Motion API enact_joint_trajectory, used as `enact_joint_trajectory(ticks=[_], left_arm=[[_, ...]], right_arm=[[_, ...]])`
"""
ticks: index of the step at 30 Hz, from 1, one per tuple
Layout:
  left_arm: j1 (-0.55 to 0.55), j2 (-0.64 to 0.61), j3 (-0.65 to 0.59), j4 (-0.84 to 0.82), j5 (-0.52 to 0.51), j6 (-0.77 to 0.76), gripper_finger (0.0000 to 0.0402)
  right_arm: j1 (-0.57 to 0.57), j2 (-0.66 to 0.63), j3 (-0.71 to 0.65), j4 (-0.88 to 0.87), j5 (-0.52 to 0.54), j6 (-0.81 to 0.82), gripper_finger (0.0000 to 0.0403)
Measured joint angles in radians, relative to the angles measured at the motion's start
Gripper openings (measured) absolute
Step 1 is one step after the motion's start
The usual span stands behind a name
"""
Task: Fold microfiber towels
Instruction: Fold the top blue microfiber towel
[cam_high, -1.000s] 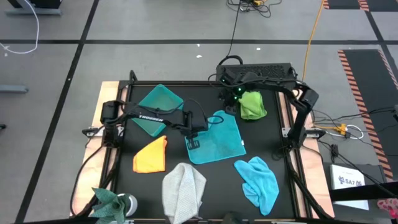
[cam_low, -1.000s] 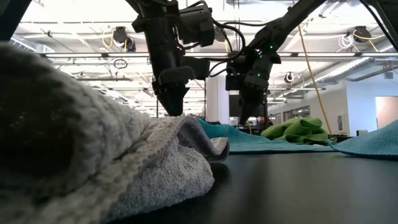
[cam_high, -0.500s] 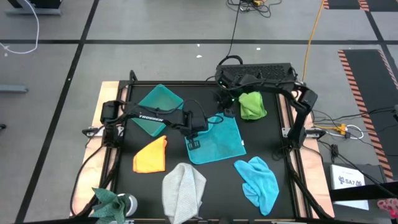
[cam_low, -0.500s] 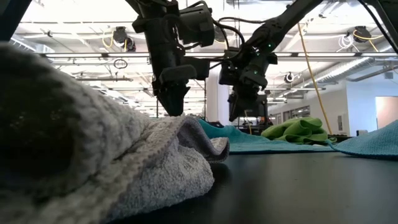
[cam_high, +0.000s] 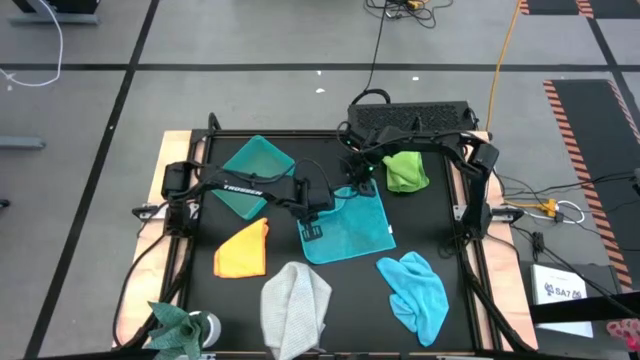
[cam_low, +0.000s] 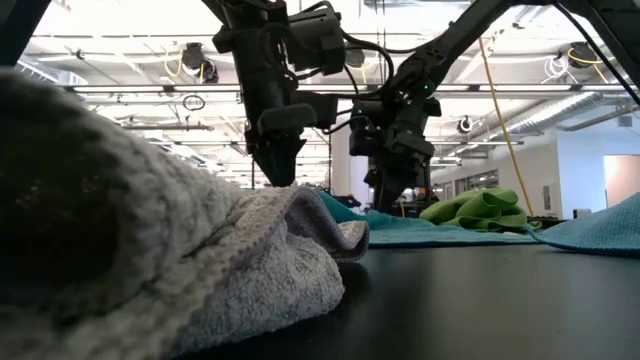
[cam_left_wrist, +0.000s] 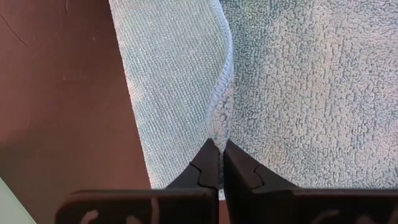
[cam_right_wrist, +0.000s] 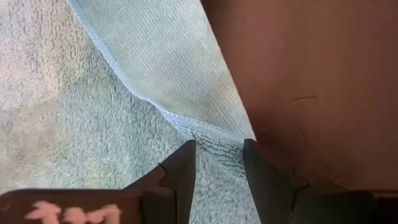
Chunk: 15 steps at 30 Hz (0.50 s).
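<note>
**Teal towel pinched at one edge**

At mid-table, a raised fold of the teal towel (cam_high: 347, 226) is clamped by the left gripper (cam_left_wrist: 219, 163). Parted fingers of the right gripper (cam_right_wrist: 219, 163) are set astride its far corner. Orange (cam_high: 242, 250), grey (cam_high: 295, 307), blue (cam_high: 415, 288) and green (cam_high: 404, 168) towels are spread around it.

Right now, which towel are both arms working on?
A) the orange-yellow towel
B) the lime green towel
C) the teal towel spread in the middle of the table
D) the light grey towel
C: the left gripper is shut on the near-left edge of the teal towel, and the right gripper, jaws open, is at its far corner.
</note>
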Motion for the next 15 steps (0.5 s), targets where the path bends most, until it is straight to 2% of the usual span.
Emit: enact_joint_trajectory(ticks=[3,8,15], left_arm=[[0.0,0.0,0.0,0.0,0.0,0.0,0.0009],[0.0,0.0,0.0,0.0,0.0,0.001,0.0007],[0.0,0.0,0.0,0.0,0.0,-0.005,0.0013]], right_arm=[[0.001,0.0,0.0,-0.024,0.014,-0.005,0.0128],[0.023,0.0,0.0,-0.051,0.164,-0.126,0.0128],[0.083,-0.005,0.0,-0.025,0.263,-0.224,0.0128]])
